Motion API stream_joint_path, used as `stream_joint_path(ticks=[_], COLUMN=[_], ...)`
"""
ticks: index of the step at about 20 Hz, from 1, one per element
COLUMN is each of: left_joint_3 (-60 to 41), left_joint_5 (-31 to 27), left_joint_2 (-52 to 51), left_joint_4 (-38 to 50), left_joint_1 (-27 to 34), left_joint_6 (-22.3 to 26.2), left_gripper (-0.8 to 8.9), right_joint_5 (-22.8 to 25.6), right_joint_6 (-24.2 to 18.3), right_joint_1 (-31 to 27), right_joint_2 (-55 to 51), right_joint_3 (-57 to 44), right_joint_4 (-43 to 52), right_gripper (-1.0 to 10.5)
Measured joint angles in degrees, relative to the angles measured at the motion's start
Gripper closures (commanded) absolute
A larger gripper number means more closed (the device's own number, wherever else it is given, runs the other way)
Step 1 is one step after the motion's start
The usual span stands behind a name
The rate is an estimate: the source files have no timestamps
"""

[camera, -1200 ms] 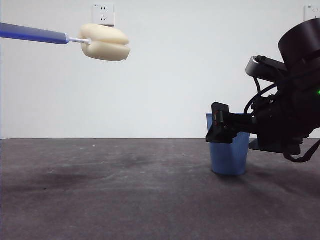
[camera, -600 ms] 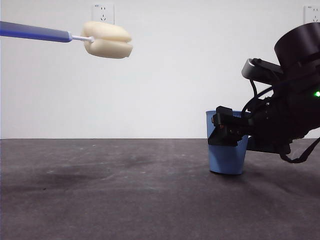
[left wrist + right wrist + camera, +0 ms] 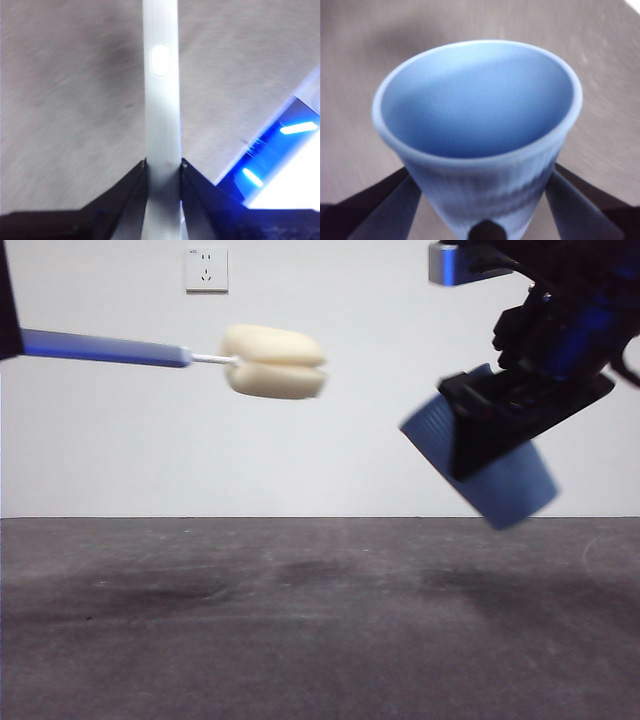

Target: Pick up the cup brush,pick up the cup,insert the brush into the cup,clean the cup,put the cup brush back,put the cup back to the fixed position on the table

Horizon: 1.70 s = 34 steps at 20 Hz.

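Blue ribbed plastic fills the space between my right gripper's [image 3: 482, 210] jaws: they are clamped on the cup [image 3: 480, 135] high on its tapered wall, one jaw on either side. In the front view that gripper [image 3: 500, 430] carries the cup [image 3: 515, 485] in the air, well above the table [image 3: 300, 620], tilted so the mouth points up and toward the brush while the base hangs lower at the far side. Its picture is blurred there. From the wrist view the smooth rim band runs round a wide open mouth, and the inside looks plain and pale blue.

My left gripper [image 3: 162, 167] is closed on the cup brush [image 3: 161, 100], the slim handle running straight out between the two black jaws; an oval mark sits on the handle further along. In the front view the brush [image 3: 200, 355] lies almost level in the air, handle entering from the side edge, a thin white neck joining it to the rounded pale-yellow sponge head [image 3: 273, 362], which is soft-looking and split by a groove along its length. The sponge is apart from the cup, level with a point slightly above its mouth, with open wall between them.
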Motion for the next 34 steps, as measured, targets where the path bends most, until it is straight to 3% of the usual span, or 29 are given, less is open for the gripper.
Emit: stream_joint_path(ticks=[2,7,13,27,34], left_joint_3=[0.0,0.0,0.0,0.0,-0.1], left_joint_5=[1.0,1.2,1.2,1.1,-0.2], left_joint_2=[1.5,4.0,7.6,11.2,11.5], left_joint_4=[0.2,1.9,3.6,10.1,7.9], left_joint_1=[-1.7,-7.3,-10.6,-15.8,-16.7], left_joint_6=[1.9,3.1,3.4,0.2,-2.3], left_gripper=[8.22,8.22,8.22,8.22,8.22], right_joint_5=[4.5,12.2,16.4,17.1,23.1], right_joint_6=[-6.2,-19.6,-27.5,-33.3,-33.3], right_joint_1=[1.9,6.2,10.5,22.9,24.1], right_joint_2=[0.0,0.0,0.0,2.2,2.5], right_joint_3=[1.8,2.9,2.9,2.9,2.9], right_joint_4=[-5.8,-9.2,-9.7,-9.3,-11.1], right_gripper=[9.6,9.6,9.6,9.6,9.6])
